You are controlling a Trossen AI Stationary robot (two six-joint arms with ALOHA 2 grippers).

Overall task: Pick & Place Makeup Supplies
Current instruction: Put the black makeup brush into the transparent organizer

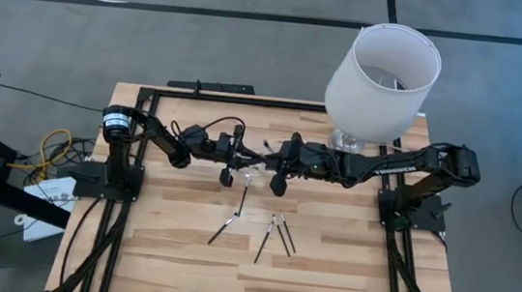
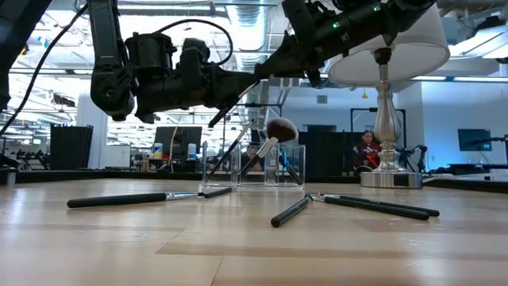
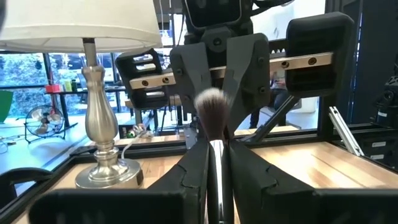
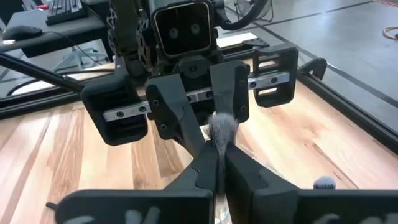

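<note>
Frame centre: fluffy brush (image 3: 211, 111) clamped by left gripper (image 3: 214, 163) and right gripper (image 4: 217, 160); one-sided release before transfer was judged advisable.

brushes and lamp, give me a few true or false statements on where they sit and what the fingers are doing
1. The left gripper has its fingers closed on a fluffy-headed brush. True.
2. The lamp stands on the left arm's side of the table. False: it stands at the far edge on the right arm's side.
3. Several loose brushes lie flat on the wood. True.
4. The two grippers wait at opposite ends of the table. False: the right gripper faces the left one closely over the middle.
5. The lamp has tipped over. False: it stands upright on its base.
</note>
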